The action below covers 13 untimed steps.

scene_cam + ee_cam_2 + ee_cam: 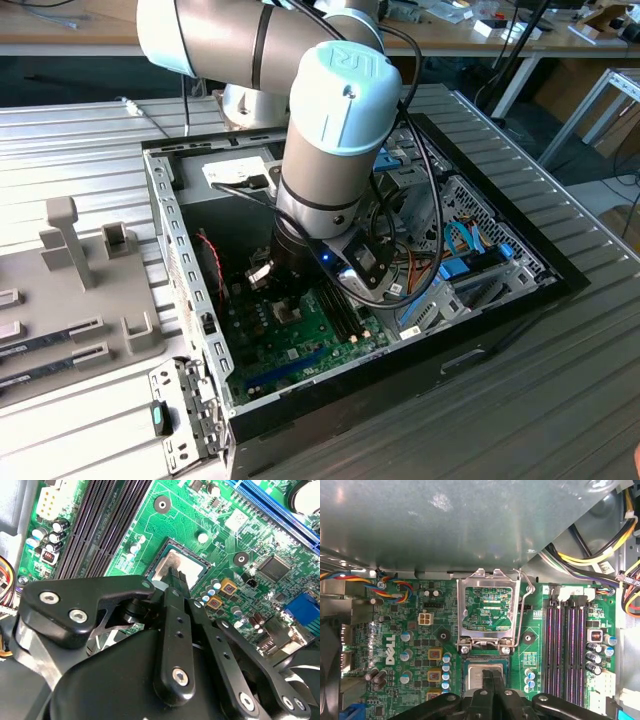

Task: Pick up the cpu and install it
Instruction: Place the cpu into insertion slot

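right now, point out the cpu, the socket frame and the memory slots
cpu point(475, 676): first wrist view, silvery top
socket frame point(464, 605): first wrist view, side bar
memory slots point(553, 640): first wrist view, one slot

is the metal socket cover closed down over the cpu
No, the socket cover stands flipped open, clear of the cpu lying in the socket.

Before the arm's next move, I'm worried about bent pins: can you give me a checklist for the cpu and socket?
1. Load plate swung open: ok.
2. cpu lying inside the socket: ok.
3. cpu seated flat: cannot tell.
4. claw shut, tips over the cpu: ok.
5. Cables away from the socket: ok.
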Available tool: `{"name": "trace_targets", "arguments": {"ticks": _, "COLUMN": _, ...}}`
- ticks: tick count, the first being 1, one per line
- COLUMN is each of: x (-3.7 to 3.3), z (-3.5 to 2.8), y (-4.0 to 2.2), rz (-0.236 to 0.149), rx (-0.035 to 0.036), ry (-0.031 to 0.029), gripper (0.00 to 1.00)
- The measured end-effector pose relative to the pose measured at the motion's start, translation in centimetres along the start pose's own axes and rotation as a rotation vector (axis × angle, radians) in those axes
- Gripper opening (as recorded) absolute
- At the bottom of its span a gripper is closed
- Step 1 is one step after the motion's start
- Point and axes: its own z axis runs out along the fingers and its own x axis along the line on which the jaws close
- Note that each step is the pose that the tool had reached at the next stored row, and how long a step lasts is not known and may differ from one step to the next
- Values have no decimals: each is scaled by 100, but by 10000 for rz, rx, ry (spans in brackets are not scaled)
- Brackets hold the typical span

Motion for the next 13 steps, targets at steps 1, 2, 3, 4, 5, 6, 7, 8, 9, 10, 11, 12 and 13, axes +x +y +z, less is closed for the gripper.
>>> {"name": "trace_targets", "arguments": {"ticks": 1, "x": 0, "z": 0, "y": 0, "rz": 0, "rx": 0, "ry": 0, "gripper": 17}}
{"name": "trace_targets", "arguments": {"ticks": 2, "x": 0, "z": 0, "y": 0, "rz": 0, "rx": 0, "ry": 0, "gripper": 24}}
{"name": "trace_targets", "arguments": {"ticks": 3, "x": 0, "z": 0, "y": 0, "rz": -1, "rx": 0, "ry": 0, "gripper": 24}}
{"name": "trace_targets", "arguments": {"ticks": 4, "x": 0, "z": 0, "y": 0, "rz": -1, "rx": 0, "ry": 0, "gripper": 24}}
{"name": "trace_targets", "arguments": {"ticks": 5, "x": 0, "z": 0, "y": 0, "rz": -1, "rx": 0, "ry": 0, "gripper": 25}}
{"name": "trace_targets", "arguments": {"ticks": 6, "x": 0, "z": 0, "y": 0, "rz": -1, "rx": 0, "ry": 0, "gripper": 25}}
{"name": "trace_targets", "arguments": {"ticks": 7, "x": 0, "z": 0, "y": 0, "rz": -1, "rx": 0, "ry": 0, "gripper": 31}}
{"name": "trace_targets", "arguments": {"ticks": 8, "x": 0, "z": 0, "y": 0, "rz": -1, "rx": 0, "ry": 0, "gripper": 37}}
{"name": "trace_targets", "arguments": {"ticks": 9, "x": 0, "z": 1, "y": 0, "rz": -5, "rx": 128, "ry": 6, "gripper": 44}}
{"name": "trace_targets", "arguments": {"ticks": 10, "x": -1, "z": 0, "y": 0, "rz": -9, "rx": 307, "ry": 11, "gripper": 44}}
{"name": "trace_targets", "arguments": {"ticks": 11, "x": 0, "z": 0, "y": 1, "rz": -12, "rx": 493, "ry": 17, "gripper": 44}}
{"name": "trace_targets", "arguments": {"ticks": 12, "x": 0, "z": 1, "y": 11, "rz": -18, "rx": 800, "ry": 29, "gripper": 44}}
{"name": "trace_targets", "arguments": {"ticks": 13, "x": -1, "z": 1, "y": 15, "rz": -20, "rx": 811, "ry": 29, "gripper": 44}}
